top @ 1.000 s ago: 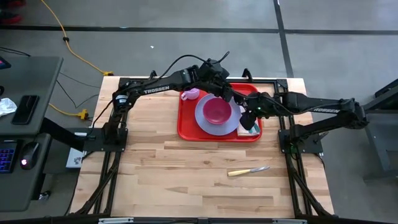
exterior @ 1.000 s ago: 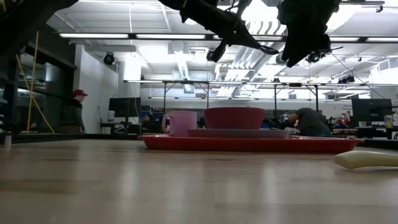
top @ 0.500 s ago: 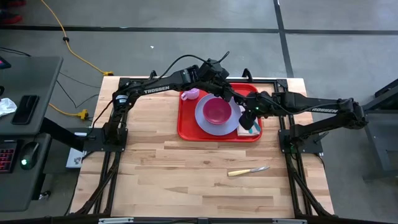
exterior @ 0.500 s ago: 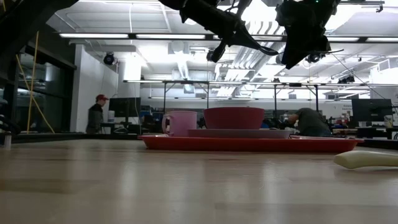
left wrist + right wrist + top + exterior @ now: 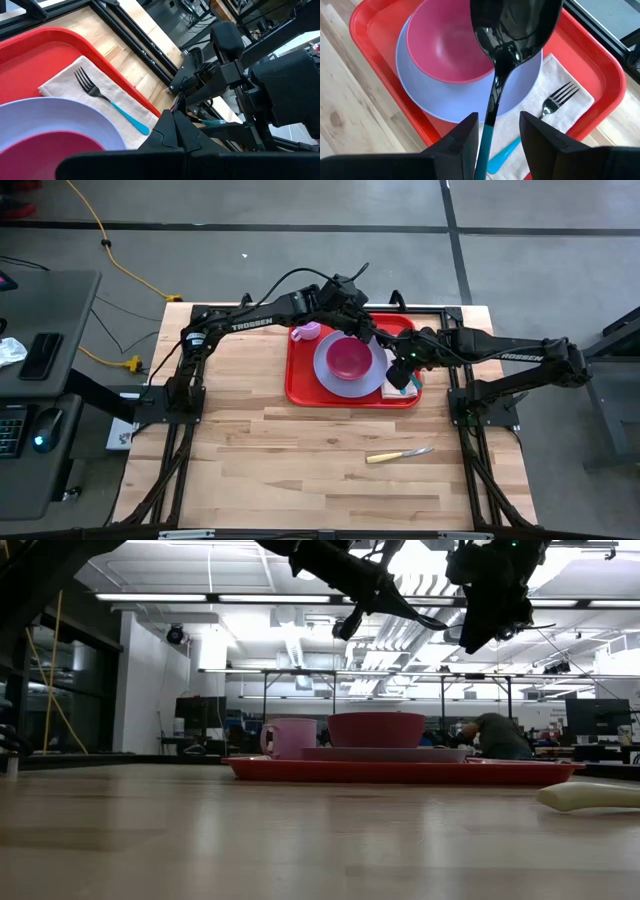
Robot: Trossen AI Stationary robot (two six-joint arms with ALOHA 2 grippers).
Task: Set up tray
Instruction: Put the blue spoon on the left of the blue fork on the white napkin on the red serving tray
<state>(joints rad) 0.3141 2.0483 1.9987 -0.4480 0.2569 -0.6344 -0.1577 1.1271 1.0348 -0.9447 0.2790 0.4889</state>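
Right claw (image 5: 492,135) with spoon (image 5: 512,30) above red tray (image 5: 600,80)

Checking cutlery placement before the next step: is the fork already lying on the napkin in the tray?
Yes, the fork lies flat on the napkin inside the tray, beside the purple plate.

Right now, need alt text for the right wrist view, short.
A black spoon with a teal handle stands between the right gripper fingers, above a red tray. On the tray, a pink bowl sits on a lavender plate, with a teal-handled fork on a white napkin beside it.
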